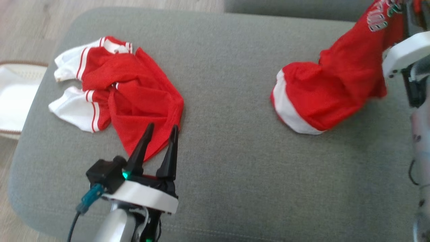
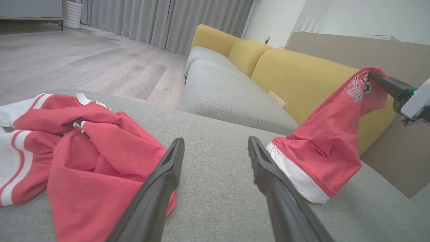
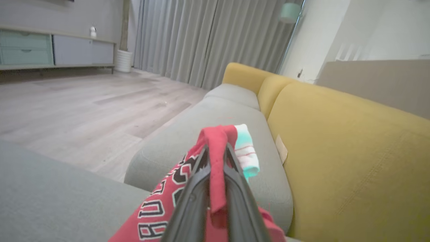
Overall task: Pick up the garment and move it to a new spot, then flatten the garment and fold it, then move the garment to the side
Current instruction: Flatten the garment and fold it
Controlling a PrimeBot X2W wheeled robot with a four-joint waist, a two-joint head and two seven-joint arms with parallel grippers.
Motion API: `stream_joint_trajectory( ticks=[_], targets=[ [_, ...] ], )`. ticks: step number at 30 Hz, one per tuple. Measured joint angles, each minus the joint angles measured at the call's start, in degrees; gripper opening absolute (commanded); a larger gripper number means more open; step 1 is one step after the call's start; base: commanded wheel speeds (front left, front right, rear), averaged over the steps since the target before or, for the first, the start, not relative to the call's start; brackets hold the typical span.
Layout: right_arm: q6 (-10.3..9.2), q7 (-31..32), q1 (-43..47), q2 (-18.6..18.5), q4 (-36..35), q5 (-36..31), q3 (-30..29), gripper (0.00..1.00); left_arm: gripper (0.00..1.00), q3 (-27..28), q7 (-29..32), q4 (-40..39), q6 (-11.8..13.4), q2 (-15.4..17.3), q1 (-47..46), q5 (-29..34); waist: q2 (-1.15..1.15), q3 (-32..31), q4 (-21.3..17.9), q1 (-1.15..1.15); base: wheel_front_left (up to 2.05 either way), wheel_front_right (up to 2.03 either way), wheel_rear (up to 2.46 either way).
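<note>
Red white-hemmed mesh garment (image 1: 336,87), pinched by one thin fold in the right end effector (image 3: 216,149), could slip free if its hem snags the grey cushion (image 1: 228,161).

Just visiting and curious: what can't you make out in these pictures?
- Lettering on the lifted garment: cut by the head view's top edge; partly behind the right hand in its wrist view.
- Crumpled garment: its own folds hide its shape; the left hand covers its lower tip.
- White object, head view's left edge: cut off.
</note>
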Motion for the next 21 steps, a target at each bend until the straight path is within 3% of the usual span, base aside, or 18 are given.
stream_joint_trajectory(
  ticks=[2,3,4,11,21],
  targets=[
    [0.00,-0.1,-1.9,-1.0,5.5,-0.3,-1.0,0.00,1.00,-0.4,0.0,-0.2,0.0,0.0,-1.0,0.0,0.00,1.1,0.4,0.00,0.00,0.00,0.00],
    [0.00,-0.1,-2.9,-1.5,8.4,-0.6,-1.1,0.69,1.00,-0.6,0.0,-0.2,0.0,0.0,-1.5,0.0,0.00,1.7,0.6,0.00,0.00,0.00,0.00],
    [0.00,0.0,-3.7,-2.2,11.1,-1.1,-0.7,1.00,1.00,-0.7,0.0,-0.2,-0.1,0.0,-2.0,-0.1,0.00,2.2,0.8,0.00,0.00,0.00,0.00],
    [0.00,0.7,-8.6,-2.1,23.4,1.5,6.0,1.00,1.00,-0.8,0.0,-0.1,-0.1,0.0,-2.9,-0.5,0.00,3.3,0.1,0.00,0.00,0.00,0.00],
    [0.00,-7.3,-8.8,-1.2,23.7,10.3,12.2,1.00,1.00,-0.5,0.0,0.1,0.3,0.0,-2.9,-1.1,0.00,0.0,-4.1,0.00,0.00,0.00,0.00]
  ],
)
